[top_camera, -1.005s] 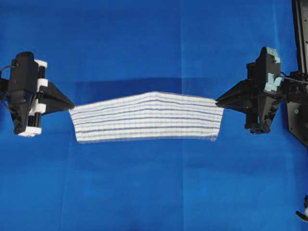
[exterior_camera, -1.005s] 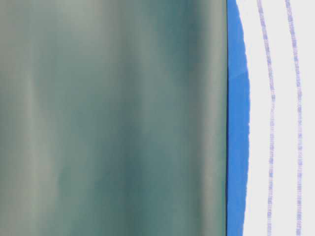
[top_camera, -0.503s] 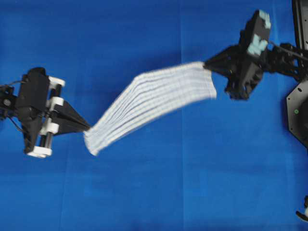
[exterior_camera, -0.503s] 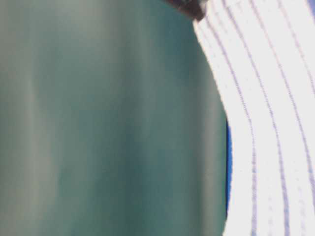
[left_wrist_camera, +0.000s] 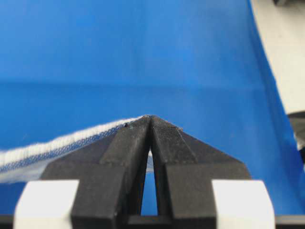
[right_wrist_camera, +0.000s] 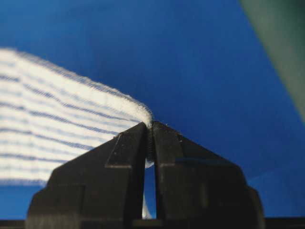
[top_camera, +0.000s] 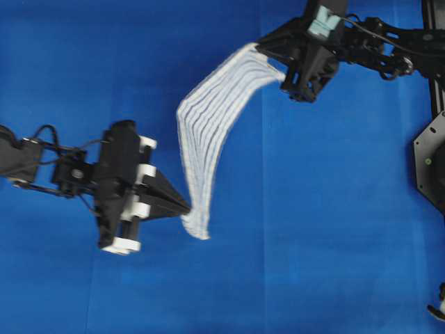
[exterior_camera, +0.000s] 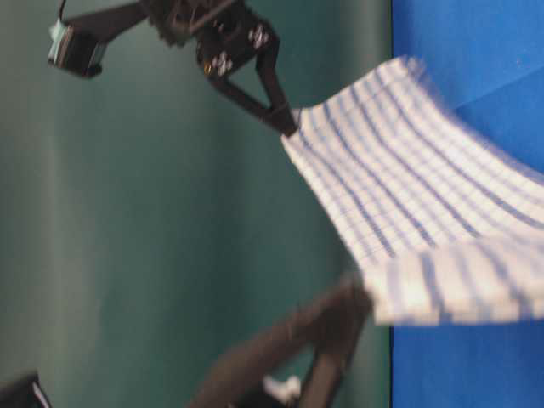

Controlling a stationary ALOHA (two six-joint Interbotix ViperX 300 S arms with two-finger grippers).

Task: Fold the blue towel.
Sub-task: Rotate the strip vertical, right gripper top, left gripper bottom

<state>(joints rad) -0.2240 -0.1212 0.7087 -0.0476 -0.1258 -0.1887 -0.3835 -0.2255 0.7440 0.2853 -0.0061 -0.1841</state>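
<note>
Held level a second ago, the blue-striped towel is now slung diagonally above the table, pinched by the left pincer near and the right pincer far.

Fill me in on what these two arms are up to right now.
They are folding a striped towel over a blue-covered table. The left gripper is shut on one end and the right gripper on the other. The towel hangs between them, lifted and twisted, running diagonally from upper right to lower left in the overhead view.
</note>
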